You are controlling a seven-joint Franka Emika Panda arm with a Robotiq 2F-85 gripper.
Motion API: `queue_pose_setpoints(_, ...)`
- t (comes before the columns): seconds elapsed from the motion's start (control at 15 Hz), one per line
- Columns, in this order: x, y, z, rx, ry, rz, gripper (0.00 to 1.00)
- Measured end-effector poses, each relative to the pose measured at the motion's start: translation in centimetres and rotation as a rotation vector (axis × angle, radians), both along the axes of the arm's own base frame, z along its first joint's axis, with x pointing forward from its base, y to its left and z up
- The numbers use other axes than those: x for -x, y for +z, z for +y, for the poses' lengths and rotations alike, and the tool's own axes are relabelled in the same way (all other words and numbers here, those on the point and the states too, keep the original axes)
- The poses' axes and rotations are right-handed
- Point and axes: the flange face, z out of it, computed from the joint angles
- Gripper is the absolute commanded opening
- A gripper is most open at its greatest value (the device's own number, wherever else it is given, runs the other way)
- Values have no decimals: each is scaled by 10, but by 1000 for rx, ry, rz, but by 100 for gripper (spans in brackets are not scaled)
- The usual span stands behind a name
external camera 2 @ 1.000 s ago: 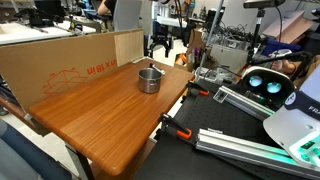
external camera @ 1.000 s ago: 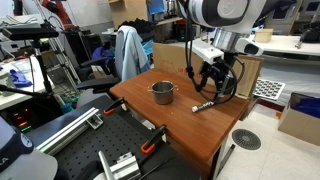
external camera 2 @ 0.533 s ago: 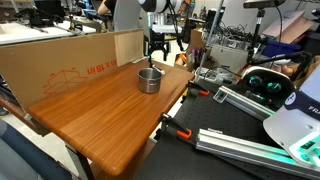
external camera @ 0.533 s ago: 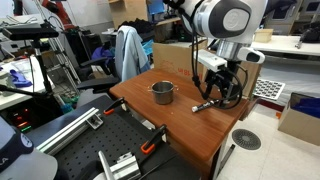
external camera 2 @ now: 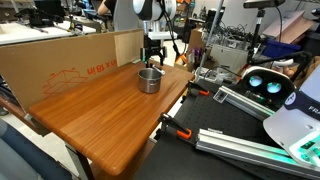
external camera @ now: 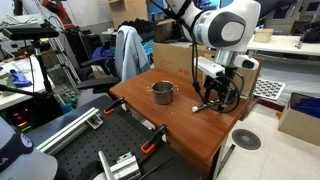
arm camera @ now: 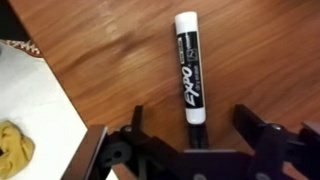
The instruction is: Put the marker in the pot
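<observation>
Wooden table (external camera: 205, 135): carries 1 pot (external camera: 162, 92), standing upright on the wood. Gripper (arm camera: 190, 118): low over the tabletop, well apart from the pot, its 2 fingers spread wide and gripping nothing. Marker (arm camera: 189, 65): lies flat on the table outside the pot, 1 end between the fingers, touching neither.

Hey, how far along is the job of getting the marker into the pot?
Done: the gripper is lined up over the marker, jaws open either side of it. In hand: nothing gripped yet; the marker lies flat on the table. Left: close, lift, carry it to the pot and drop it in.
</observation>
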Motion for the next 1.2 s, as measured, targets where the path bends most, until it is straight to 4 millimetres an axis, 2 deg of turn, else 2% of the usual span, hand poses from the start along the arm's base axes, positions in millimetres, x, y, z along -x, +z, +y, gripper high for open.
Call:
queue_pose_setpoints(0.4, -7, 5, 0, 12, 14, -18, 20)
queue_pose_setpoints(0.6, -7, 6, -3, 25, 26, -16, 3)
queue_pose_setpoints(0.67, -7, 6, -3, 26, 29, -15, 6)
queue_pose_setpoints(1.0, -9, 8, -1, 21, 75, -42, 6)
queue_pose_setpoints(1.2, -10, 19, 4, 23, 130, -121, 6)
